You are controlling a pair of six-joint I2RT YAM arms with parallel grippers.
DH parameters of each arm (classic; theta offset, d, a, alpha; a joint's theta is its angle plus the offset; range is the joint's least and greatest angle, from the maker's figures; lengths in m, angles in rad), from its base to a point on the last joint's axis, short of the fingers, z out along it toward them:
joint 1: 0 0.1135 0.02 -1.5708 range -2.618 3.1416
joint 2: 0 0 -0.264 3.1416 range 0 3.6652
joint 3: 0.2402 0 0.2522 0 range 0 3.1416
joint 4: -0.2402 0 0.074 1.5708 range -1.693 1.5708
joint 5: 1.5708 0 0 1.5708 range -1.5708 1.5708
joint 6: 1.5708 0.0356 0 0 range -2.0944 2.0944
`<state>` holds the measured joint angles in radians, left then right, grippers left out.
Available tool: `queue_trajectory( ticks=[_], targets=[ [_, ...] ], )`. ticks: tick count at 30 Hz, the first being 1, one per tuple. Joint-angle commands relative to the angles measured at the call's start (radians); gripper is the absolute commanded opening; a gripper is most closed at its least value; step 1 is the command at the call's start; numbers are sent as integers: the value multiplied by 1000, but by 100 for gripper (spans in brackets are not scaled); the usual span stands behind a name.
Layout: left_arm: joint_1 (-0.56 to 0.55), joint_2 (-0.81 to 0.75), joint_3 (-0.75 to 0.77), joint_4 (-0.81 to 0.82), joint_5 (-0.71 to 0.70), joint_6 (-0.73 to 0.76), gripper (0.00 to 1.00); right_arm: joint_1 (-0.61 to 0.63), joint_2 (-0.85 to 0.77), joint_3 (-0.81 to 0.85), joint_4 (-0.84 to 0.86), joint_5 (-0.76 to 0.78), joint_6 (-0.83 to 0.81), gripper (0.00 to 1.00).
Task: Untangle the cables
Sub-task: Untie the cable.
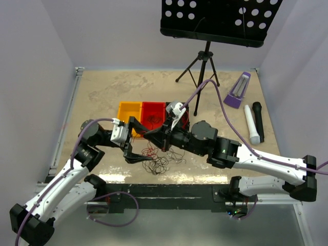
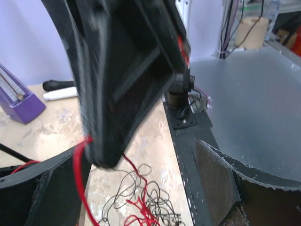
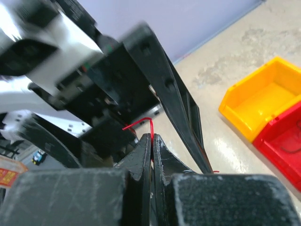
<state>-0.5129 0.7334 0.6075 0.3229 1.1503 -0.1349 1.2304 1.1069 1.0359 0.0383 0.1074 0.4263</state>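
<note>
Right fingers (image 3: 141, 157) pinch a red cable (image 3: 139, 125), left fingers (image 1: 134, 158) spread

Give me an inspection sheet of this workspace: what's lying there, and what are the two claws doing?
surface: beige table, mottled.
job's things: cable tangle, red and dark, near the front edge; one red cable pinched; a few strands in the red bin.
clutter: yellow bin, metronome, white mic, black mic, music stand.
grippers: left gripper open, its fingers either side of the right one's tip; right gripper shut on the red cable.
cables: lilac hoses along both arms.
surroundings: plain pale walls.
</note>
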Motion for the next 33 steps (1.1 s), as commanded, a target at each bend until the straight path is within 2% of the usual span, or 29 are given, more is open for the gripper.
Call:
queue_trajectory(
  ticks=[1,3,5,9,15,17,19,24,26,28,29,30,33],
  targets=[
    [-4,-2,0,-123,74,130,93,17,-22,95,80,51,-35,0],
    [-4,-6,-3,-159,63,187,93,23,-27,113,71,49,-43,0],
    [-3,-9,-6,-159,39,205,88,27,-28,124,68,44,-44,0],
    [-1,-11,-9,-98,22,173,61,47,-16,128,63,46,-44,0],
    [-1,-12,3,-56,19,105,42,60,-13,113,71,60,-41,0],
    [-3,-14,1,-50,28,97,27,60,-15,112,71,66,-40,0],
    [-3,-14,-2,-57,25,97,1,60,-19,108,74,74,-41,0],
    [-1,-15,3,-52,28,65,0,60,-15,98,64,95,-41,0],
    [-3,-17,9,-27,23,28,6,58,-7,82,64,106,-41,0],
    [-1,-19,15,-4,20,0,8,60,-1,59,69,118,-34,0],
    [-3,-19,15,7,16,-15,6,58,-1,47,69,127,-28,3],
    [-3,-20,20,13,11,-23,1,60,-4,32,68,141,-21,18],
    [-1,-23,34,16,-4,-40,0,60,-47,-31,58,172,14,74]
  ],
)
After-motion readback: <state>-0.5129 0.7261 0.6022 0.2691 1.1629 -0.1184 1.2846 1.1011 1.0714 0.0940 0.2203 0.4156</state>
